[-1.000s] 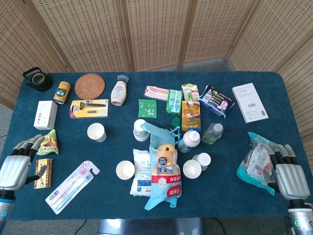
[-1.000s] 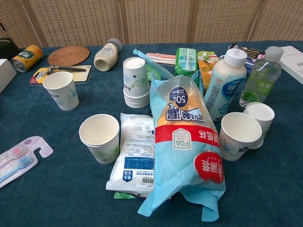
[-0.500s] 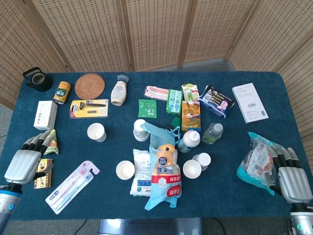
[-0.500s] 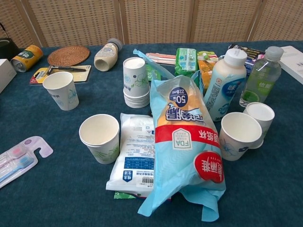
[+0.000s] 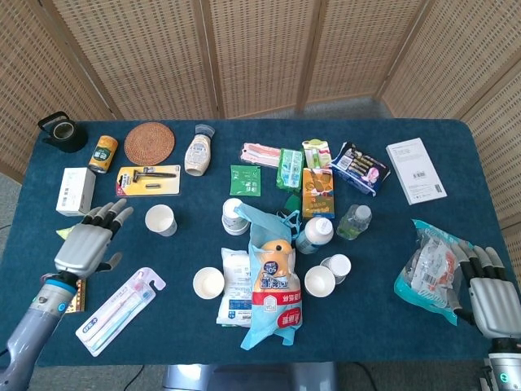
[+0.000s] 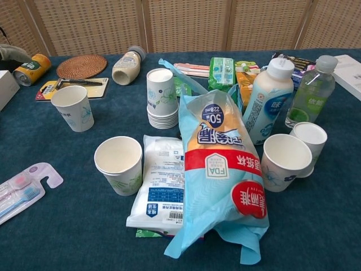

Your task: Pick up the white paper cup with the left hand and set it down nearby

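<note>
Several white paper cups stand on the blue table. The one nearest my left hand (image 5: 89, 241) is an upright cup (image 5: 161, 220) left of centre, also in the chest view (image 6: 73, 107). My left hand hovers to the cup's left with its fingers spread, holding nothing and not touching the cup. Only a fingertip (image 6: 13, 52) of it shows at the chest view's left edge. Another cup (image 5: 208, 283) stands nearer the front. My right hand (image 5: 487, 287) hovers open at the front right.
A toothbrush pack (image 5: 120, 309) lies just in front of the left hand, a razor card (image 5: 147, 180) and white box (image 5: 75, 191) behind it. A cup stack (image 5: 234, 216), snack bags (image 5: 273, 281), bottles and two more cups (image 5: 319, 281) fill the centre. A plastic bag (image 5: 426, 270) sits beside the right hand.
My left hand has left the table's front left edge and moved right and forward towards the nearest cup. The right hand has barely shifted. No object has moved.
</note>
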